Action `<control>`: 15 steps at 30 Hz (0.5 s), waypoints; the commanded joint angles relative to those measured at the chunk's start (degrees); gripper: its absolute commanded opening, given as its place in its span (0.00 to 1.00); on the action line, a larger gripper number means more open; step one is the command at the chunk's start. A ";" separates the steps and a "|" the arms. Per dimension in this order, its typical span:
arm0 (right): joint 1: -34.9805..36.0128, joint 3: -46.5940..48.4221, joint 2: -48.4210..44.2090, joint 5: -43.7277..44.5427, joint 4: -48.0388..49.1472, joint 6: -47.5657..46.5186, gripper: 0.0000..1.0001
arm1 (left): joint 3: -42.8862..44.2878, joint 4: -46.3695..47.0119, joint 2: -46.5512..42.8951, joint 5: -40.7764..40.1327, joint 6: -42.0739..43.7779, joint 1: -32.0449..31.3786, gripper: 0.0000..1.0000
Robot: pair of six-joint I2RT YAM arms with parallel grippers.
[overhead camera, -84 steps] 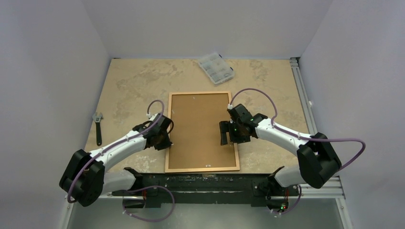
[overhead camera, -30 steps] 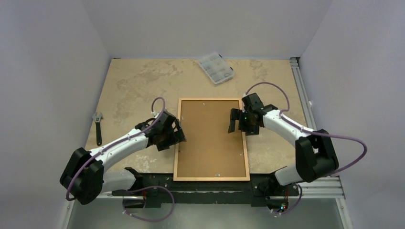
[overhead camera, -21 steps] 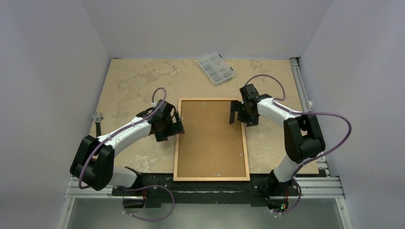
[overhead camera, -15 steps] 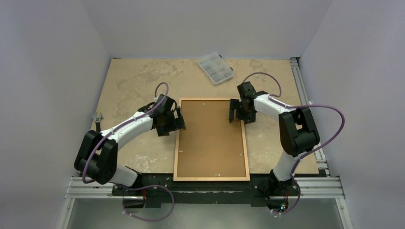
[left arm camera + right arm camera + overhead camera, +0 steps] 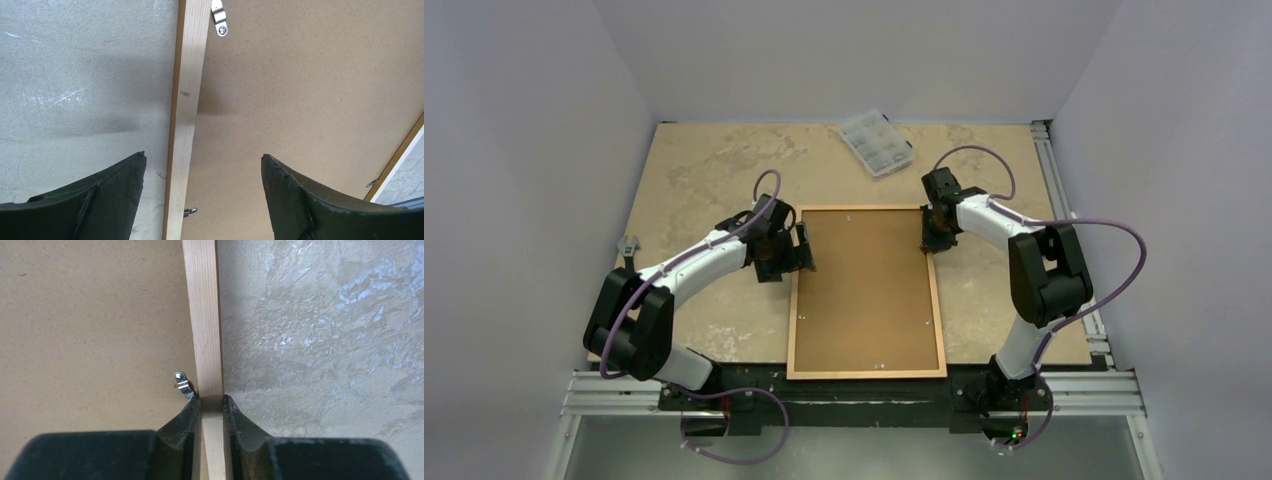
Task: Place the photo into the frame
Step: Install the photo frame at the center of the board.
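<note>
The frame [image 5: 866, 374] lies face down mid-table, its brown backing board [image 5: 867, 290] filling it. The photo is hidden. My left gripper [image 5: 802, 250] is open over the left rail near the far corner. In the left wrist view its fingers straddle the pale rail [image 5: 187, 100], gripper [image 5: 203, 156] wide apart and touching nothing, a metal tab [image 5: 218, 22] ahead. My right gripper [image 5: 929, 235] is at the right rail's far end. In the right wrist view the gripper [image 5: 211, 399] is shut on the rail [image 5: 202, 315], beside a turn tab [image 5: 182, 383].
A clear plastic compartment box [image 5: 876, 142] sits at the back of the table. A wrench [image 5: 627, 246] lies at the left edge, partly behind my left arm. An aluminium rail [image 5: 1054, 190] borders the right side; walls close in on three sides.
The frame slid right and nearer early on and has since stayed put. Both grippers moved toward its far end. My right gripper closed onto the right rail.
</note>
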 commanded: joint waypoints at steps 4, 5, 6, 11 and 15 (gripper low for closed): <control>-0.16 1.06 1.55 1.24 3.01 0.81 0.00 | 1.68 0.19 -0.81 0.67 2.12 0.60 0.81; -0.12 1.05 1.41 1.20 3.03 0.77 0.00 | 1.67 0.14 -0.87 0.67 2.17 0.66 0.81; -0.13 1.00 1.08 1.08 2.96 0.74 0.00 | 1.74 0.05 -0.91 0.67 2.26 0.75 0.81; -0.17 0.40 -1.89 -1.45 2.56 -0.15 0.18 | 1.70 -0.03 -1.17 1.25 2.67 1.86 0.81; -0.11 -0.79 -4.39 -2.81 2.58 -0.64 0.44 | 1.69 -0.36 -1.16 1.44 2.77 2.75 0.81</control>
